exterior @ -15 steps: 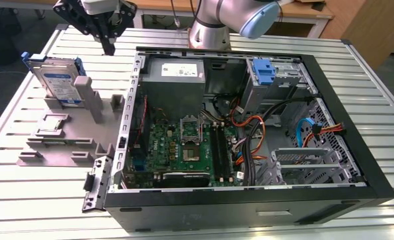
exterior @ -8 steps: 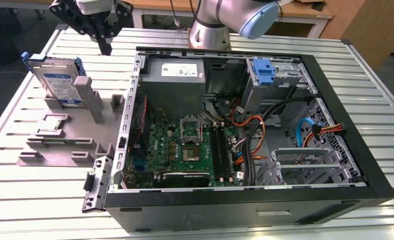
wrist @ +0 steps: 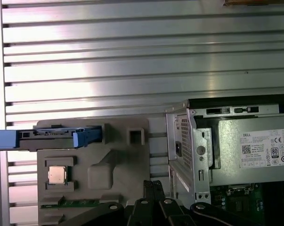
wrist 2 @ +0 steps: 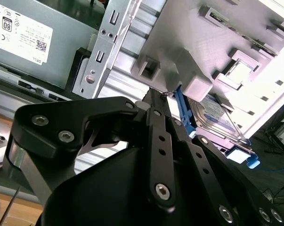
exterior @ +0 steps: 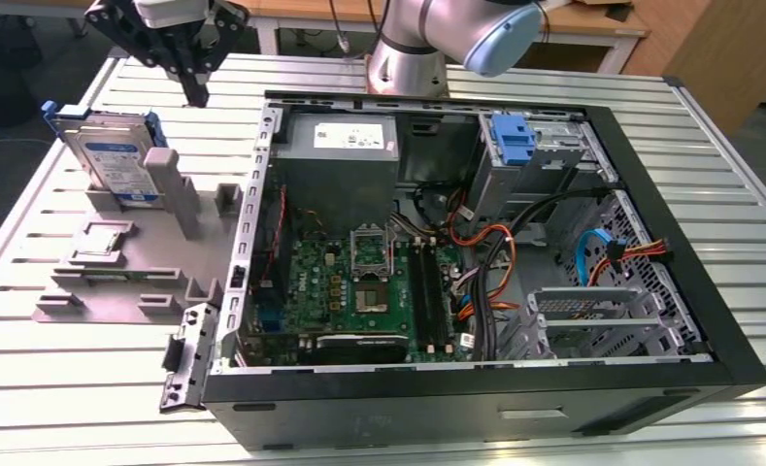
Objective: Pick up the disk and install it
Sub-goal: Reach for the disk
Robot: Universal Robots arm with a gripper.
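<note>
The disk (exterior: 114,155) stands on edge in a grey holder (exterior: 176,199) on the exterior view's left, its white-and-blue label facing out and its blue carrier framing it. My gripper (exterior: 199,95) hangs above the table just behind and to the right of the disk, apart from it. Its black fingers are shut together with nothing between them. In the first wrist view the disk (wrist: 47,138) is seen edge-on, beyond the gripper (wrist: 153,184). In the second wrist view the gripper (wrist 2: 155,94) points toward the holder, with the disk (wrist 2: 212,113) past it.
An open computer case (exterior: 693,320) lies to the right, holding a grey power-supply box (exterior: 341,144), an upright blue bracket (exterior: 515,139), a motherboard (exterior: 356,282), cables and a metal drive cage (exterior: 603,316). The grey holder also carries a processor chip (exterior: 102,243). Slatted metal table (exterior: 46,388) all around.
</note>
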